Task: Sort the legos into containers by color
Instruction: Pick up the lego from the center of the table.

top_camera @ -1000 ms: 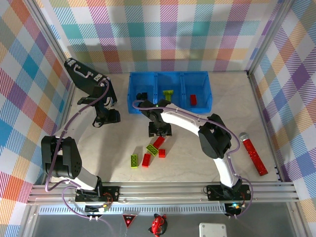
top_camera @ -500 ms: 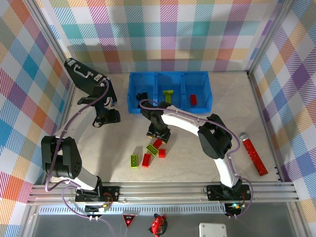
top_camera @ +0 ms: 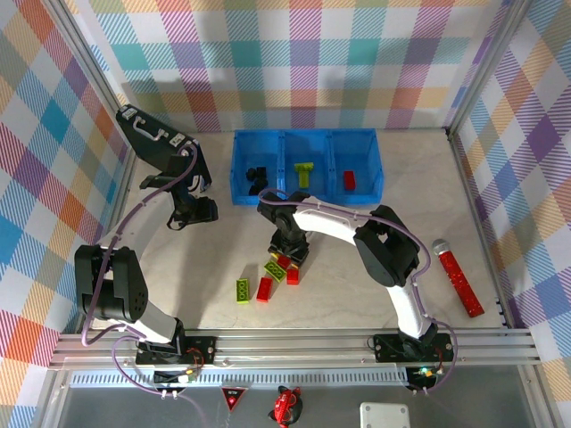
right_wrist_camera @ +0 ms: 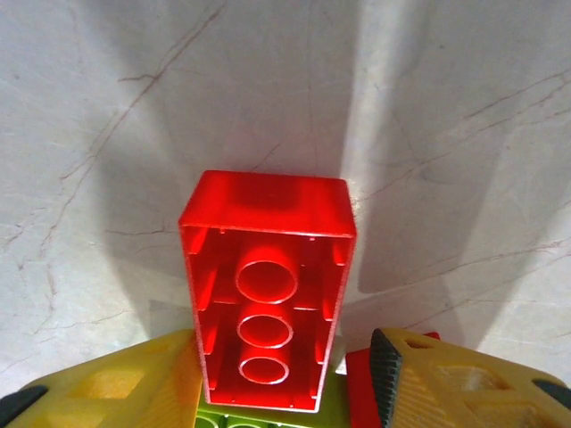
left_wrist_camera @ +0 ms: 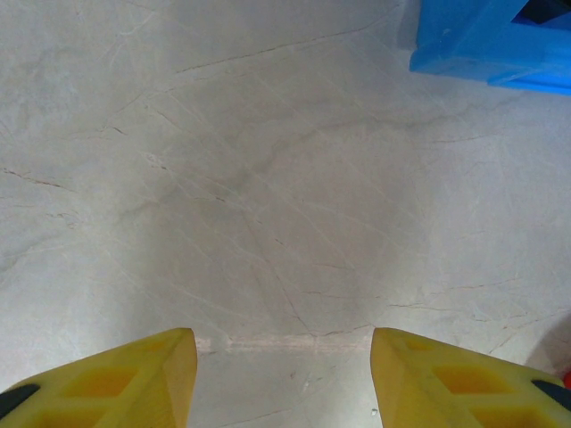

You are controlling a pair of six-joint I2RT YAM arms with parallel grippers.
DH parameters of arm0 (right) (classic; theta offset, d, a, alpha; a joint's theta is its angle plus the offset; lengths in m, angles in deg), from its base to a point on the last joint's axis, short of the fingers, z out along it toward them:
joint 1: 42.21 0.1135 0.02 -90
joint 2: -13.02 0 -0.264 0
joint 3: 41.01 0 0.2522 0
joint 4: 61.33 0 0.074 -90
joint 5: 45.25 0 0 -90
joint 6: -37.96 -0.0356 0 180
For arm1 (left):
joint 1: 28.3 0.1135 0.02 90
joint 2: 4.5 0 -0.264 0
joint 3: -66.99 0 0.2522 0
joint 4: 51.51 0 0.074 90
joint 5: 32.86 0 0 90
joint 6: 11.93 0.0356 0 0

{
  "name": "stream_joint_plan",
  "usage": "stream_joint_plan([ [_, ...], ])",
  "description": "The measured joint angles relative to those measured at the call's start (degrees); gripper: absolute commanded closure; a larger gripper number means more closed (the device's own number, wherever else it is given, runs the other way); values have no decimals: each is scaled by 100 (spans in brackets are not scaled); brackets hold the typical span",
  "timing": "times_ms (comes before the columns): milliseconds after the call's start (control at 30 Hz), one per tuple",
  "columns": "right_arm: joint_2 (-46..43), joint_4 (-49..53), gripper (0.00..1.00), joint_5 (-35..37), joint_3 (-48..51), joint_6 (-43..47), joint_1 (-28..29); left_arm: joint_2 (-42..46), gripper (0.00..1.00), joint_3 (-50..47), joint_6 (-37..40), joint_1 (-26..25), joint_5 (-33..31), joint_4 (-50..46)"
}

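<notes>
A red lego (right_wrist_camera: 265,294) lies hollow side up on the pale table (right_wrist_camera: 107,134). Its near end overlaps a lime-green lego (right_wrist_camera: 268,417), and a second red lego (right_wrist_camera: 355,385) sits just beside it on the right. The right gripper (right_wrist_camera: 284,343) straddles it with its yellow fingers (right_wrist_camera: 116,383) apart, not clamped; a gap shows on the right side. From above, this gripper (top_camera: 287,252) stands over a loose cluster near the middle of the table, with a red piece (top_camera: 265,287) and a lime piece (top_camera: 242,290) lying just left of it. Beyond the cluster is the blue tray (top_camera: 303,135): a black lego (top_camera: 258,176) in its left compartment, a lime one (top_camera: 305,169) in the middle, a red one (top_camera: 349,180) in the right. The left gripper (left_wrist_camera: 284,334) hangs open over bare table near the tray's corner (left_wrist_camera: 482,45). A red glittery stick (top_camera: 459,281) lies well apart at the right.
</notes>
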Motion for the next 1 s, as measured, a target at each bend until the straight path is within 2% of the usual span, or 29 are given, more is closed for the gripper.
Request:
stream_joint_plan([
  [233, 2, -103, 53, -66, 0, -11, -4, -46, 46, 7, 0, 0, 87, 0],
  [467, 2, -111, 64, -70, 0, -9, -4, -109, 46, 7, 0, 0, 92, 0],
  [1000, -20, -87, 64, 48, -2, 144, -9, -142, 46, 9, 0, 0, 131, 0],
])
